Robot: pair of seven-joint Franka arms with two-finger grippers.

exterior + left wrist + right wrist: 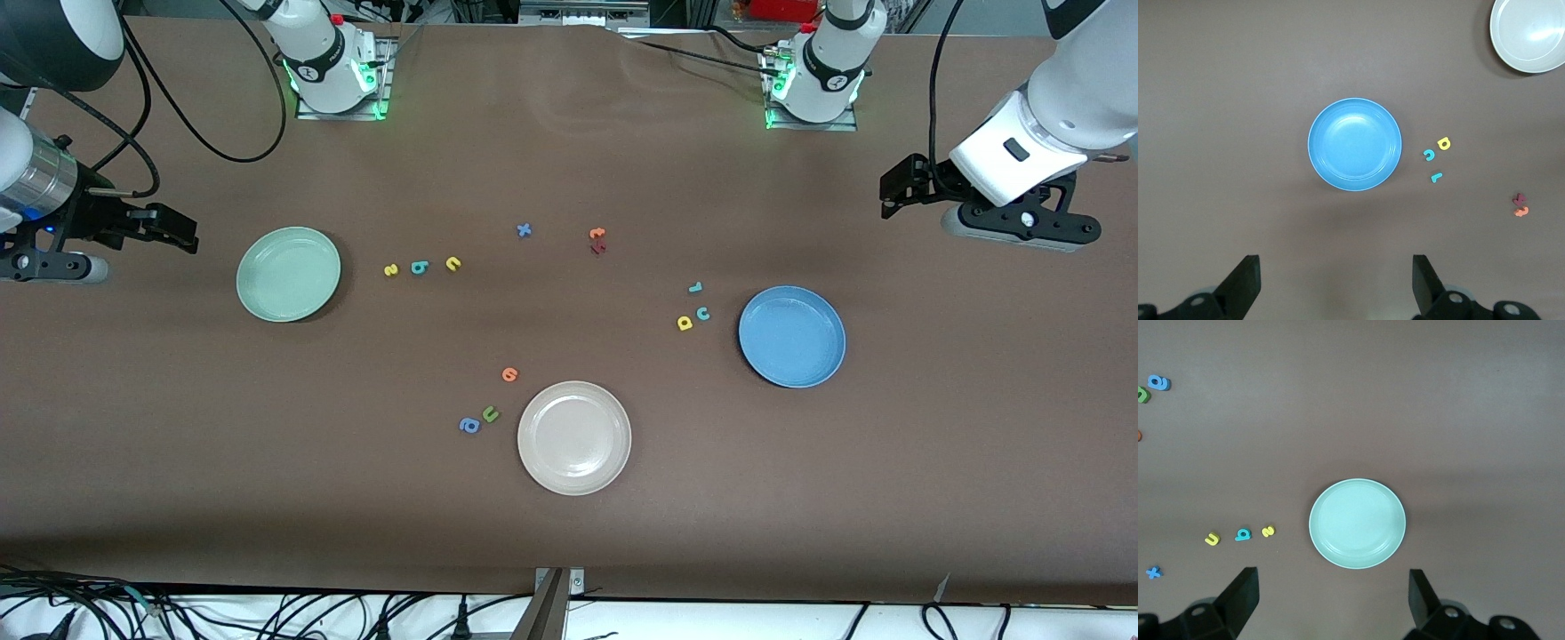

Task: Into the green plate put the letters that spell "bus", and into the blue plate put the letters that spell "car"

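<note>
Both my arms wait raised at the table ends, left gripper [1333,287] and right gripper [1331,603] spread wide, empty. Blue plate [1338,167] and green plate [1338,550] lie at twelve o'clock of each.

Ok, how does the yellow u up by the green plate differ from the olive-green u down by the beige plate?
The yellow u is bright yellow; the olive-green u is dull green. The yellow u lies in a row with the teal b and yellow s, beside the green plate; the olive-green u lies nearer the front camera, between a blue a and the beige plate. Both are small, flat on the table, in no plate.
</note>
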